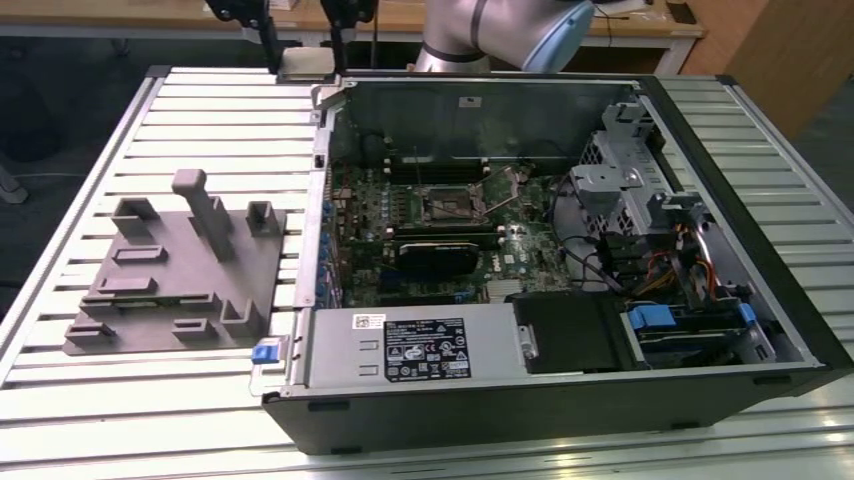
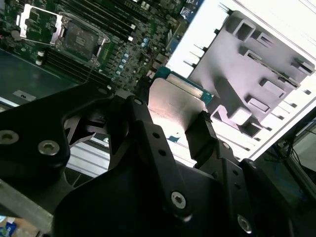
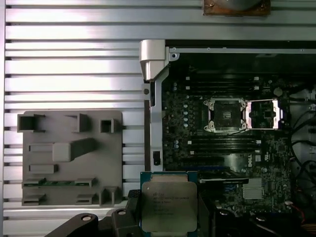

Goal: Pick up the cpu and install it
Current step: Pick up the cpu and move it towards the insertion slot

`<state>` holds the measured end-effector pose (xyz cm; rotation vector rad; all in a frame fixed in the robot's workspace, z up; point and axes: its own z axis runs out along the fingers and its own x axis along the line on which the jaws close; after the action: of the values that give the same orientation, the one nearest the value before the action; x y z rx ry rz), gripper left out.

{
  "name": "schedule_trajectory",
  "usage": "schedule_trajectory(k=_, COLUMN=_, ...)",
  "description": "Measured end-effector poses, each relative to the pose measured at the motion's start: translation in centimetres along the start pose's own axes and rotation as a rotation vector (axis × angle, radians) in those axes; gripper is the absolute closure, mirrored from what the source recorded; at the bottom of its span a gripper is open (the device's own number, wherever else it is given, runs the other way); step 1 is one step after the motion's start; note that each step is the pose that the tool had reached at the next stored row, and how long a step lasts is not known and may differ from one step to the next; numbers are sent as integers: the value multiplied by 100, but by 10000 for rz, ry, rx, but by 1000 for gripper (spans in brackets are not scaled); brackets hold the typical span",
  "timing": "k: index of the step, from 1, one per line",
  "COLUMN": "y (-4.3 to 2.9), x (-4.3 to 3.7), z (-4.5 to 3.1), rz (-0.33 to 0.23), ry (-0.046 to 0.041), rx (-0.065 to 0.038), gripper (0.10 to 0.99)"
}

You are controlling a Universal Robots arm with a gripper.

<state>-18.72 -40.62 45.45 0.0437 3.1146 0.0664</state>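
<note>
The cpu is a small flat square chip with a pale metal top, held in the air beyond the far left corner of the open computer case. My gripper is shut on it, one black finger on each side edge. In the first wrist view the cpu hangs between the fingers, above the case edge. In the second wrist view its silvery face sits in the gripper. The motherboard socket, also seen as the socket, lies open with its metal frame flipped back.
A grey fixture plate with raised blocks lies on the slatted table at the exterior view's left. The case holds a white-labelled power supply at the front, a black block near the socket, and drive cages with cables at the right.
</note>
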Motion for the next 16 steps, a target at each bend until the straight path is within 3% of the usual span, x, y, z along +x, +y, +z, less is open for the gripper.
schedule_trajectory(k=16, y=13, x=-471, z=13, rz=0, ry=0, rx=0, gripper=545)
